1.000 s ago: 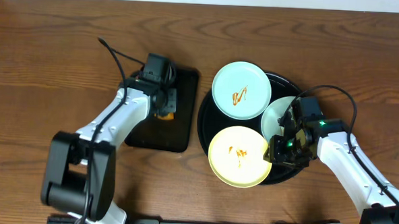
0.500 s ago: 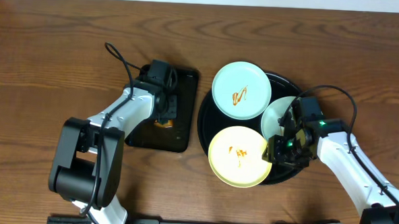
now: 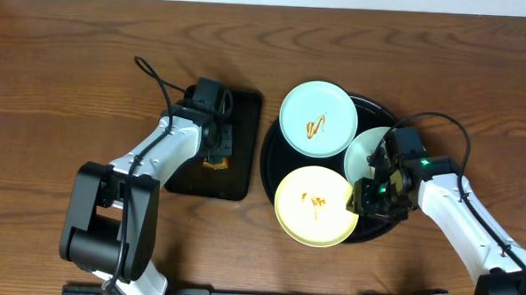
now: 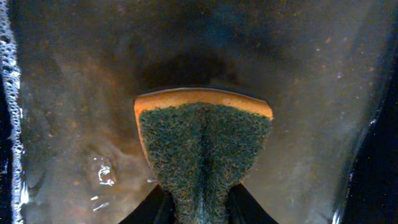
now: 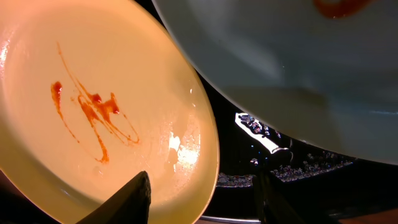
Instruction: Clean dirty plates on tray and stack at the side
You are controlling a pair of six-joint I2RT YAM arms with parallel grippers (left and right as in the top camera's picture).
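Note:
Three plates lie on the round black tray [image 3: 383, 112]. A mint-blue plate [image 3: 316, 119] with a sauce squiggle is at the back. A pale yellow plate [image 3: 316, 206] with sauce is in front. A second mint-blue plate [image 3: 367, 150] is half hidden under my right arm. My right gripper [image 3: 366, 195] is open, its fingers [image 5: 202, 202] on either side of the yellow plate's [image 5: 93, 106] right rim. The mint plate [image 5: 298, 74] and tray [image 5: 261, 165] show beyond. My left gripper [image 3: 215, 144] is slightly open and opening around a green-and-orange sponge [image 4: 205, 149], its fingers [image 4: 202, 210] low over the rectangular tray.
The smaller rectangular black tray [image 3: 235, 180] lies left of the round tray; its surface [image 4: 311, 93] looks wet and smeared. Brown wooden table [image 3: 71, 68] stretches all around. Both arms' cables loop above the table.
My left gripper has moved with the sponge from the back of the rectangular tray toward its middle. The right arm and the plates have not moved.

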